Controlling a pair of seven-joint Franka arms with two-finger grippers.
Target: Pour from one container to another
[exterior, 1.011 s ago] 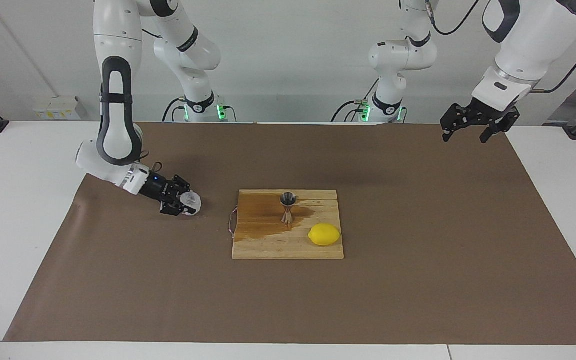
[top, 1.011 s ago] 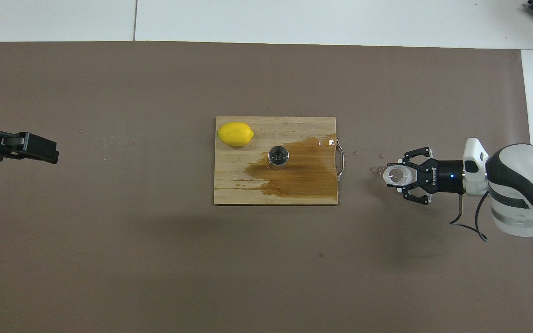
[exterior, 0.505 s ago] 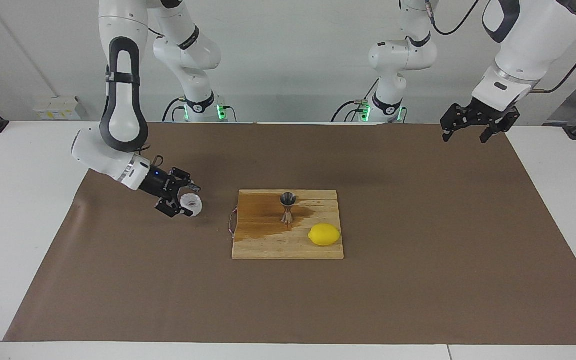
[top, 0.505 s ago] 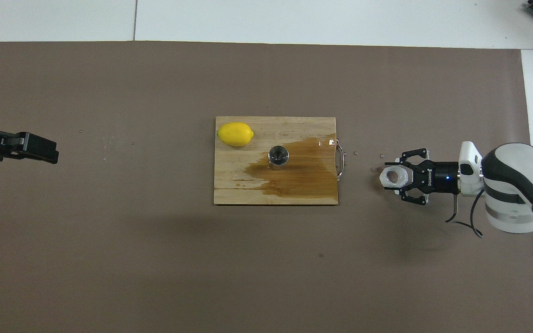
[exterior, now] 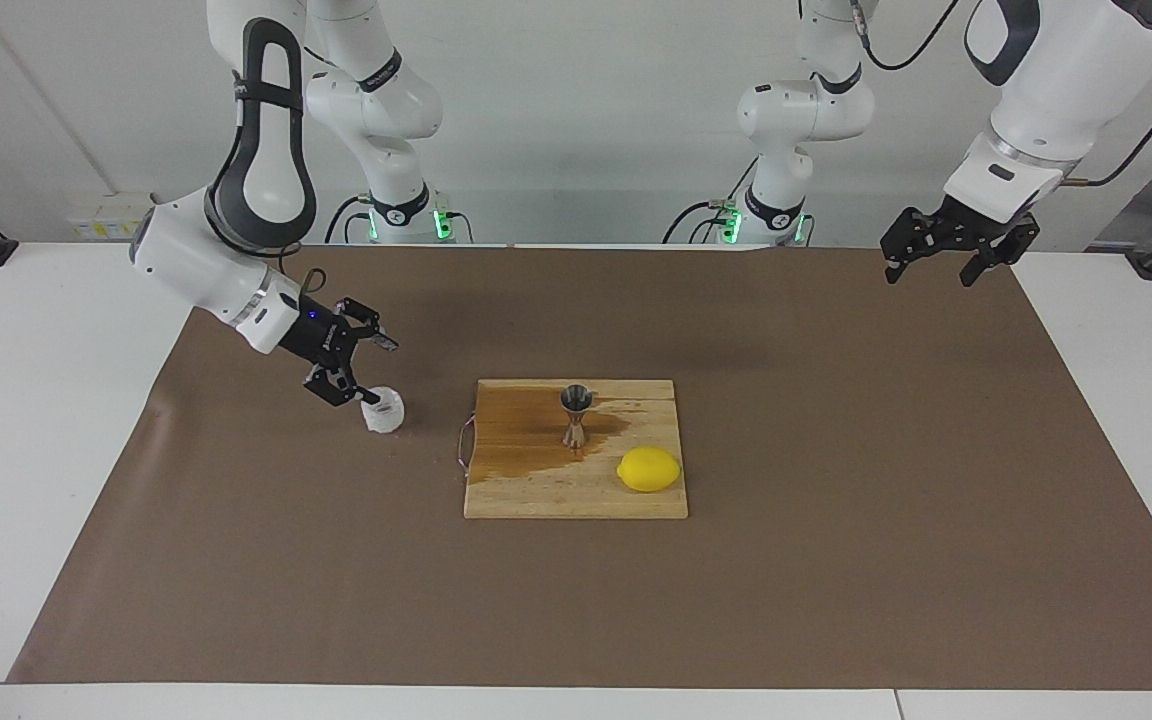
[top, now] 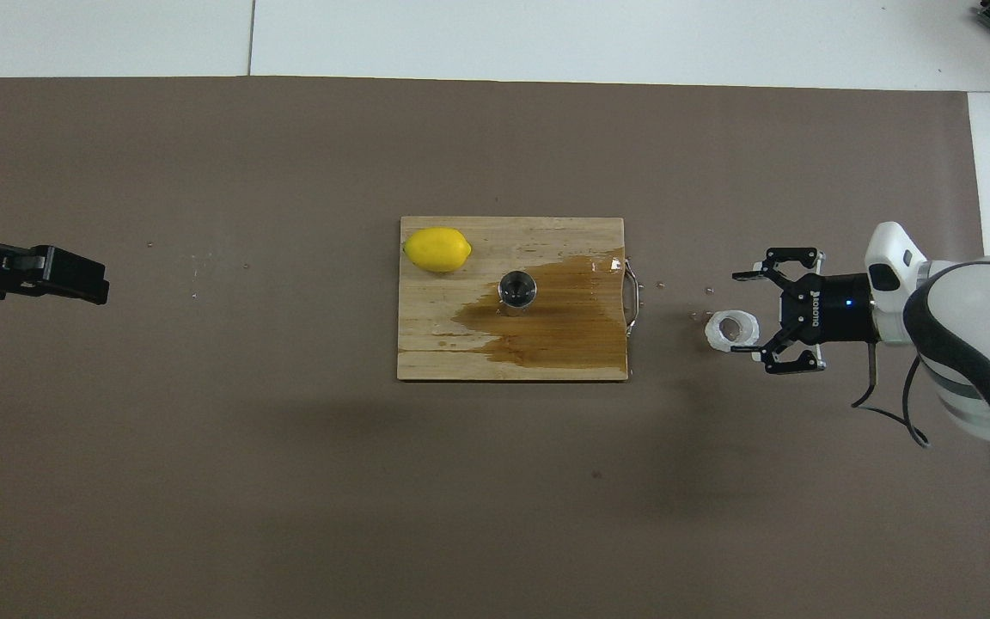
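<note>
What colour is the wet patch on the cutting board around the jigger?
Dark amber brown against the pale wood of the cutting board, clearest in the overhead view around the jigger.

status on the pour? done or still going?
Looks done: the plastic cup stands upright on the brown mat beside the cutting board, and a wet stain spreads around the jigger on the board. In hand: nothing; the right end effector is open, just above the cup. The left end effector waits, open. Left: only retracting.
</note>
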